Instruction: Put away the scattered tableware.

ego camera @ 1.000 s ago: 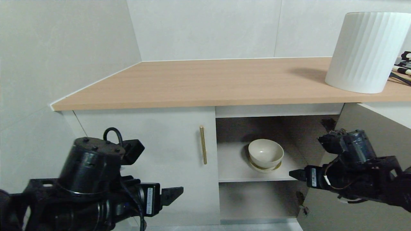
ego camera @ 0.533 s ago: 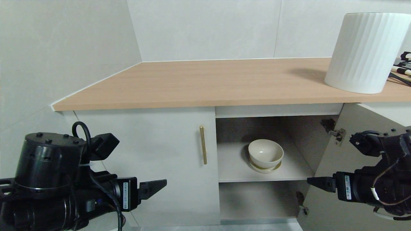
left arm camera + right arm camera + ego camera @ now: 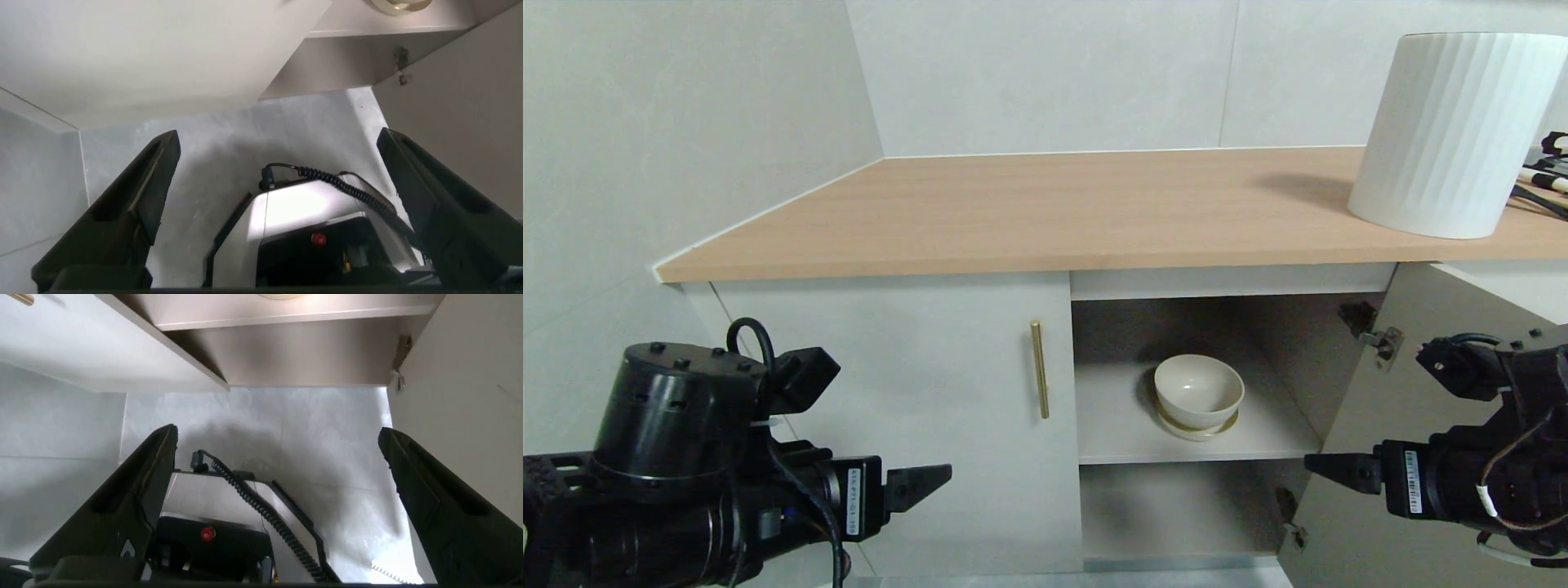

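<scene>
Cream ceramic bowl [image 3: 1199, 390] sits on a gold-rimmed cream saucer [image 3: 1197, 428] on the upper shelf [image 3: 1115, 429] of the grey cabinet [image 3: 890, 367], beside the open right-hand door [image 3: 1437, 302]. Left gripper [image 3: 923, 484] and right gripper [image 3: 1331, 470] hang low before the cabinet, fingers spread wide, holding nothing. The remaining step is probably door closure: bring the right gripper behind the door's outer face, push evenly, and keep clear of the hinge [image 3: 1380, 341].
</scene>
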